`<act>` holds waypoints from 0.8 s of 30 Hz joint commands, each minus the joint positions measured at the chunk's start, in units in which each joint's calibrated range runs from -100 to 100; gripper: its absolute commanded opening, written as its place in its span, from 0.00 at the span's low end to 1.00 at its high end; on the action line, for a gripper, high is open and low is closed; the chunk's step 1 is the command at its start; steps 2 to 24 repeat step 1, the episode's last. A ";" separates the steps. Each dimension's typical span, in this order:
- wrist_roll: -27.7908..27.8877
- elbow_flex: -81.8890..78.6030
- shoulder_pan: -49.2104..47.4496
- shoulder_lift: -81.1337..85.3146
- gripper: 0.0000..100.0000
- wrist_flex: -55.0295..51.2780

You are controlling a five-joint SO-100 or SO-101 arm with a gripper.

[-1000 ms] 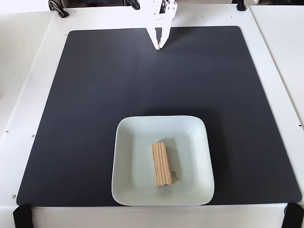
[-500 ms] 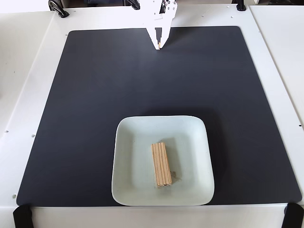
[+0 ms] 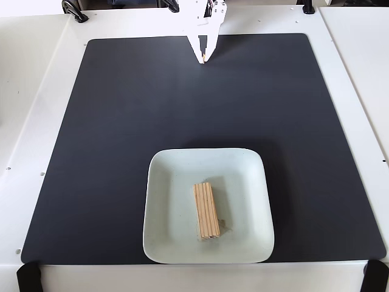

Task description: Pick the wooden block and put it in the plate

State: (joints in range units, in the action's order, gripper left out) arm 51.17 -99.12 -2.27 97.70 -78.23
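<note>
A layered wooden block [image 3: 206, 210] lies flat inside the pale square plate [image 3: 170, 237], near its middle, long side running front to back. The plate rests on the black mat toward the near edge. My white gripper [image 3: 203, 58] hangs at the far edge of the mat, pointing down, its fingers pressed together and holding nothing. It is far from the plate and the block.
The black mat [image 3: 121, 134] covers most of the white table [image 3: 36, 79]. Black clamps [image 3: 74, 10] sit at the table's far edge and black straps [image 3: 28, 277] at the near corners.
</note>
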 commanded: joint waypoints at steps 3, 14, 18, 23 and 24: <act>-0.03 -0.34 -0.19 0.09 0.01 -0.47; -0.03 -0.34 -0.19 0.09 0.01 -0.47; -0.03 -0.34 -0.19 0.09 0.01 -0.47; -0.03 -0.34 -0.19 0.09 0.01 -0.47; -0.03 -0.34 -0.19 0.09 0.01 -0.47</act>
